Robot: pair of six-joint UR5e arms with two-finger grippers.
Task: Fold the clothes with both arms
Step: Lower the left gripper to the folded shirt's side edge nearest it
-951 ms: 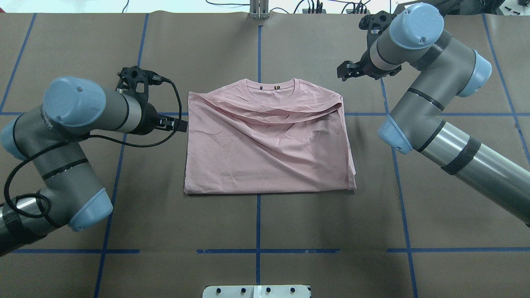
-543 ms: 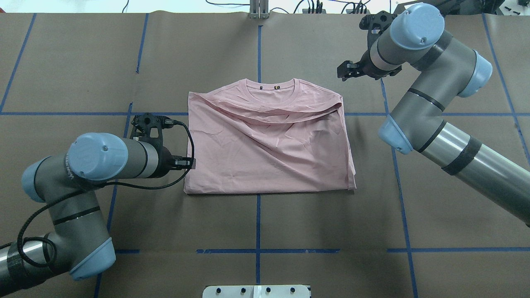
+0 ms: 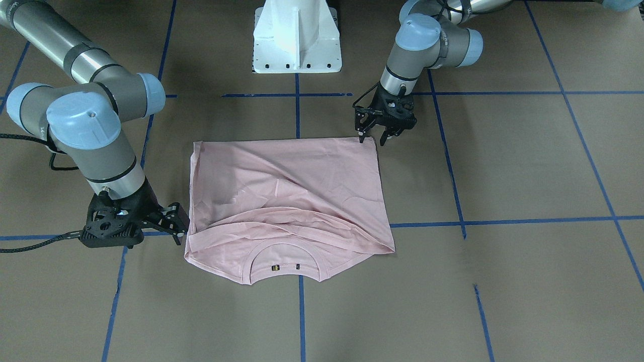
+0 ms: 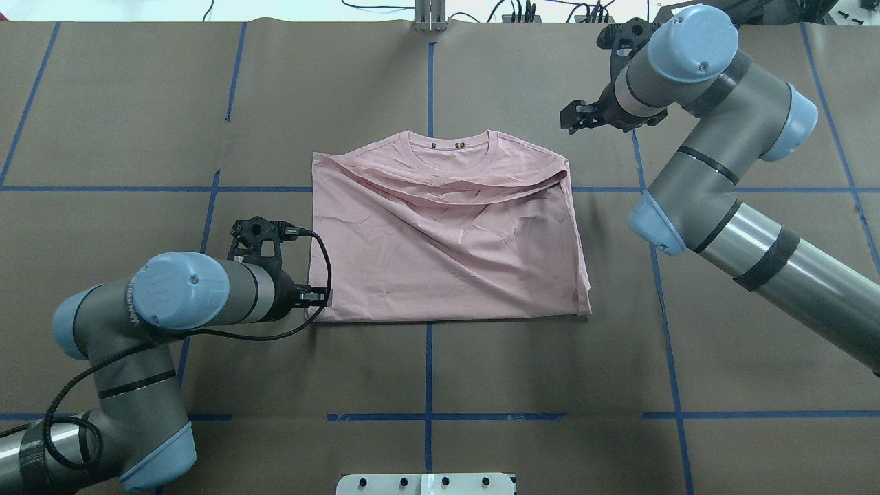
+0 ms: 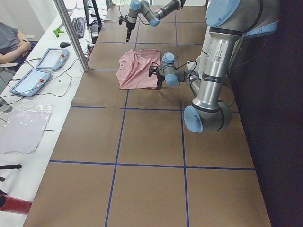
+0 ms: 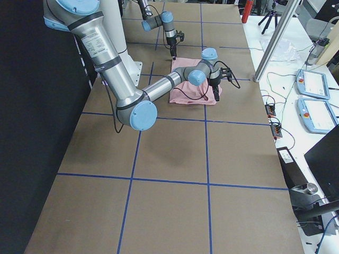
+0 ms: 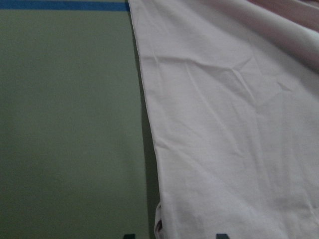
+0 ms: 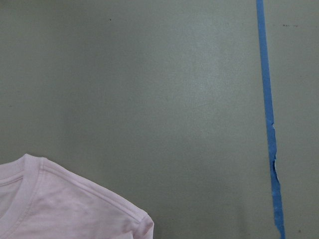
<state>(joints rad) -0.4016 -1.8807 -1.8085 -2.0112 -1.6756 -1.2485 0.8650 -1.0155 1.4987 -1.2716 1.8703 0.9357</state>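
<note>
On the brown paper-covered table (image 4: 550,385), one pale pink T-shirt (image 4: 447,240), folded into a rough rectangle and lying flat at the middle, astride the blue tape line (image 4: 428,371) running near to far. Ribbed round collar (image 4: 448,139) at the far edge, facing up, with two small dark marks just inside it. Below the collar, a long fold draped across the cloth, with creases slanting toward the near right corner. Near edge straight; right edge flaring out a little at the near corner.

Left arm (image 4: 172,302) bent low over the near left part of the table, stretched rightward. Left hand (image 3: 372,140) right at the near left corner of the T-shirt, spread fairly wide, gripping nothing. In the left wrist view, two dark fingertips (image 7: 128,235) at the bottom with the cloth's edge between them: one over bare table, the other over pink cloth. Touching the cloth or just above it: impossible to tell.

Right arm (image 4: 722,179) stretched in from the right, wrist turned toward the far right shoulder of the T-shirt. Right hand (image 4: 568,118) gaping, holding nothing; just beside the cloth's edge in the front-facing view, clear of it in the overhead view. In the right wrist view, only the shoulder corner of the cloth at lower left, bare table, and a tape strip (image 8: 269,124) on the right.

White pedestal base (image 3: 297,37) at the near side of the table, apart from the T-shirt's near edge.
</note>
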